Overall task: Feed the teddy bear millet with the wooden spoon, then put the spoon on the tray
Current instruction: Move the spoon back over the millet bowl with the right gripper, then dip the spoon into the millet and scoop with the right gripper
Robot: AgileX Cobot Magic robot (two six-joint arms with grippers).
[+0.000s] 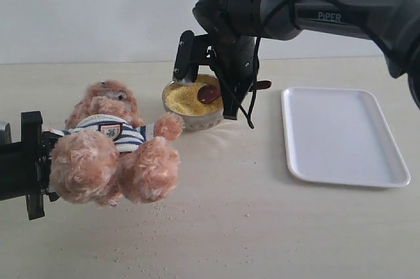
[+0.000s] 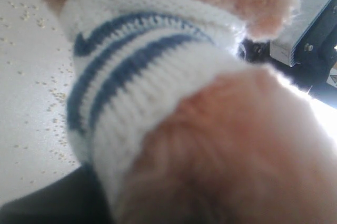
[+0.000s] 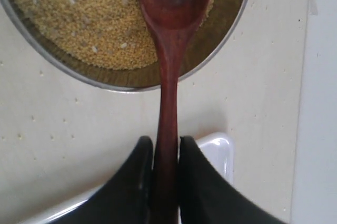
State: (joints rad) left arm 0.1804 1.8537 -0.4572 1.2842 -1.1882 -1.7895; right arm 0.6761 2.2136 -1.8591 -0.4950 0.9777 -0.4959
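Light-brown teddy bear [image 1: 108, 154] in navy-and-white striped shirt [image 1: 125, 133]; yellow millet [image 1: 184, 98] in steel-grey bowl [image 1: 197, 123]; dark reddish-brown wooden spoon [image 3: 174, 2]; white tray [image 1: 344, 138] at 3 o'clock; beige tabletop [image 1: 249, 226]; black fingers [image 3: 131, 182].

The exterior view is bright and evenly lit, with only soft, faint shadows under the bear [image 1: 111, 151] and bowl [image 1: 194, 119]. Pale streaks of light fall from the bowl's steel onto the table [image 1: 262, 226], and the tray [image 1: 341, 134] is nearly washed out to white. In the left wrist view the bear is so near the lens that fur and stripes blur and a patch past the fur burns out to white glare, though the stray grains [image 2: 55, 95] read somewhat clearer. The right wrist view is crisp on the millet [image 3: 89, 18] and the spoon [image 3: 171, 34], which carries a dull sheen and softens nearest the lens.
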